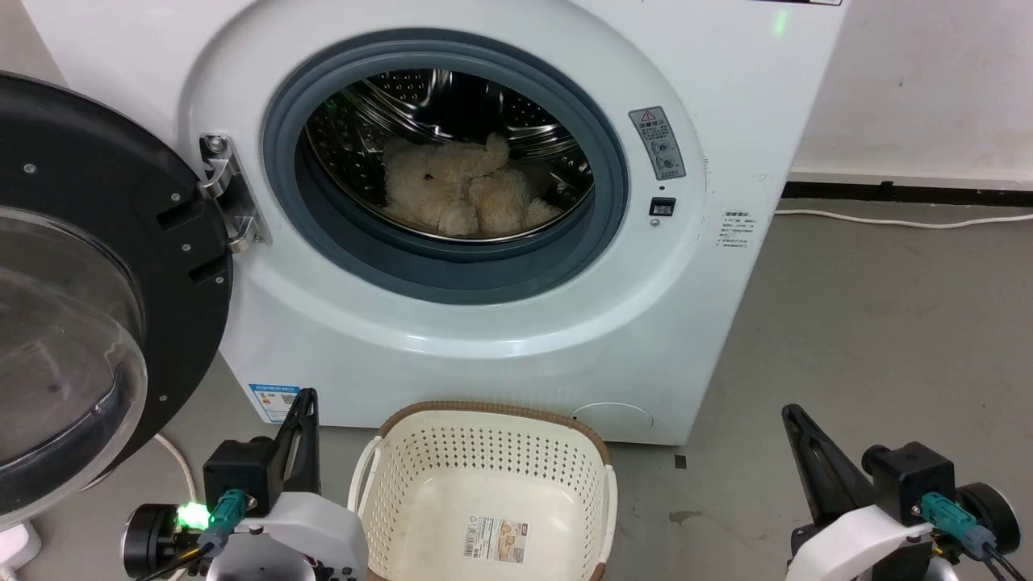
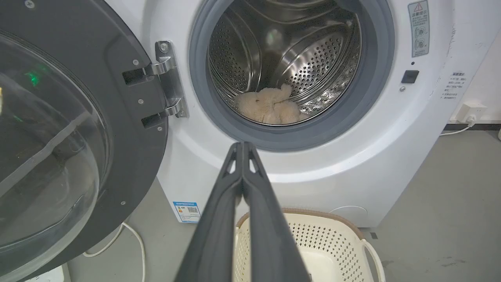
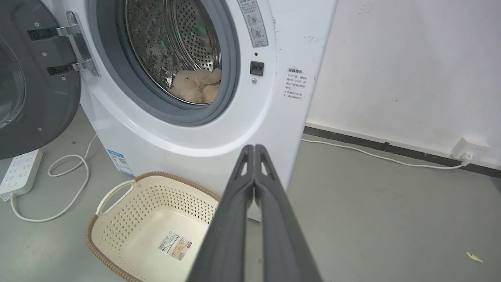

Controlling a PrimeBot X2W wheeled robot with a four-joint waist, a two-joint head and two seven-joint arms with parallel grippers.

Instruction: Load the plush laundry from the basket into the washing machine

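Left gripper [image 1: 303,403] at 7 o'clock of head view, right gripper [image 1: 792,415] at 5 o'clock. Both have fingers pressed together, tips up, gripping nothing. Basket [image 1: 492,413] at 6 o'clock between them, on grey floor [image 1: 871,323], just in front of washing machine [image 1: 500,339]. Paper label [image 1: 494,539] on basket bottom. Plush laundry [image 1: 460,190] lies low in steel drum [image 1: 452,89], toward 12 o'clock, behind grey rubber ring [image 1: 605,202]. Door [image 1: 121,242] stands open at 9 o'clock. Power strip [image 3: 19,172] on floor at 8 o'clock in right wrist view.
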